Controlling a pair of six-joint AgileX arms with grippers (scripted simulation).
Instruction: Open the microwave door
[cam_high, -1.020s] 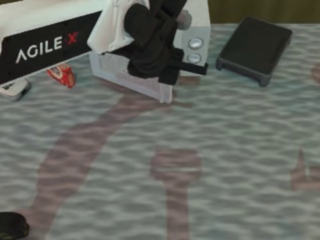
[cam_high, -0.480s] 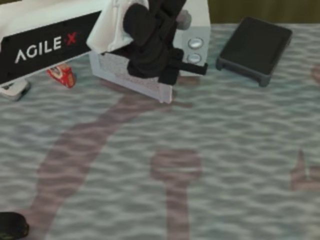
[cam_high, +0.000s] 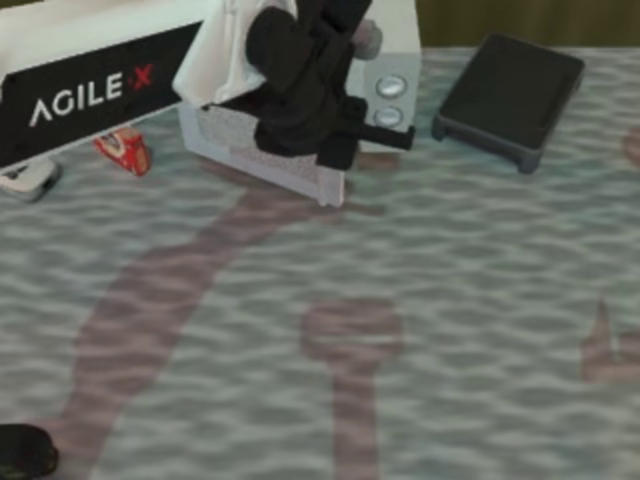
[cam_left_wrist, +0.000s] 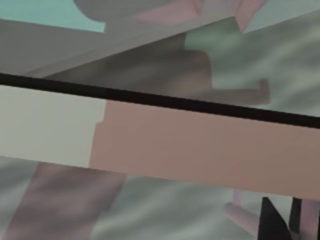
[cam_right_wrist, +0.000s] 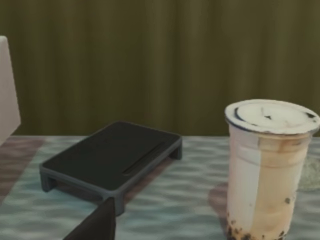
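Note:
The white microwave stands at the table's far edge, its two silver knobs facing front. Its door, with the grey mesh window, is swung partly out, hinged at the left. The pale teal interior shows past the door's edge in the left wrist view. My left gripper reaches over the microwave's front and is shut on the door at its free edge; its dark fingertips show beside a pale handle bar. My right gripper is outside the top view; one dark fingertip shows, with nothing beside it.
A flat black box lies right of the microwave. A red packet and a small white object lie to its left. A dark object sits at the near left corner. A milk tea cup stands near the right gripper.
My left arm has shifted very slightly to the left since a second ago; the door's angle looks nearly the same.

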